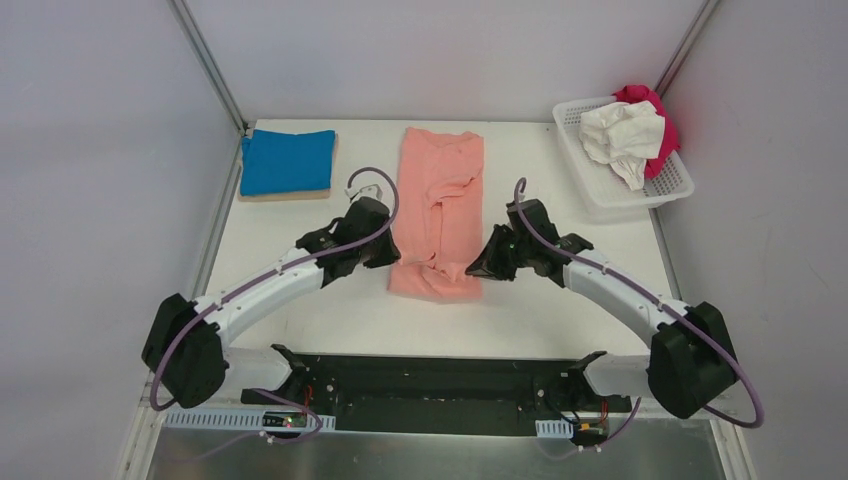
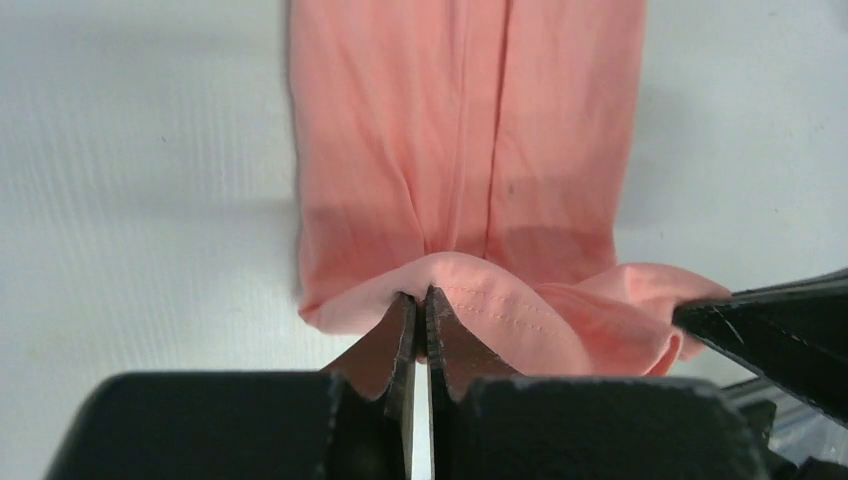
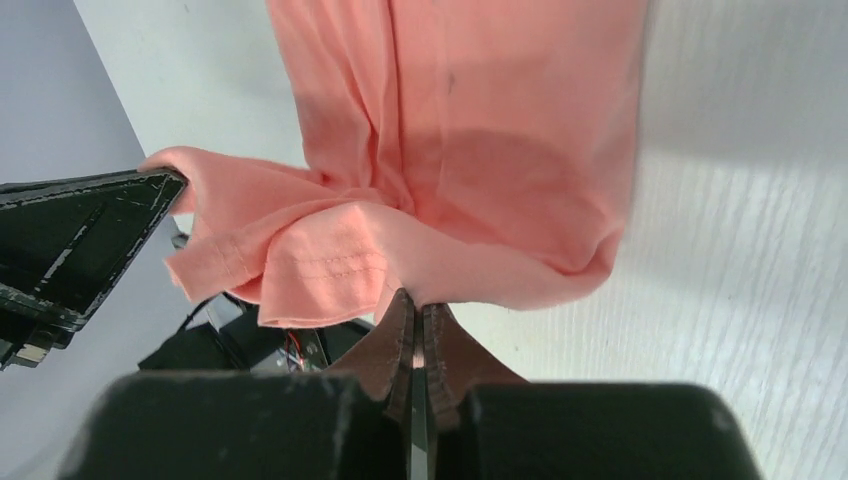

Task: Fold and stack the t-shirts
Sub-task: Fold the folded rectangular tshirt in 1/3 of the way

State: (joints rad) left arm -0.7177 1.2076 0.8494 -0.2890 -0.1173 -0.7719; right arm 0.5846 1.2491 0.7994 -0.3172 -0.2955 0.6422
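Observation:
A salmon-pink t-shirt (image 1: 440,190) lies as a long narrow strip down the middle of the table. Its near hem is lifted off the surface. My left gripper (image 1: 392,252) is shut on the hem's left corner, and my right gripper (image 1: 474,266) is shut on its right corner. In the left wrist view the shut jaws pinch a fold of the pink t-shirt (image 2: 470,150) at the left gripper (image 2: 421,296). The right wrist view shows the right gripper (image 3: 413,297) pinching the pink t-shirt (image 3: 500,120), with the hem sagging to the left. A folded blue t-shirt (image 1: 288,160) lies at the back left.
The blue shirt rests on a thin tan board (image 1: 285,195). A white lattice basket (image 1: 625,195) at the back right holds a crumpled white shirt (image 1: 622,135) and a magenta one (image 1: 660,120). Grey walls close the table's left, back and right.

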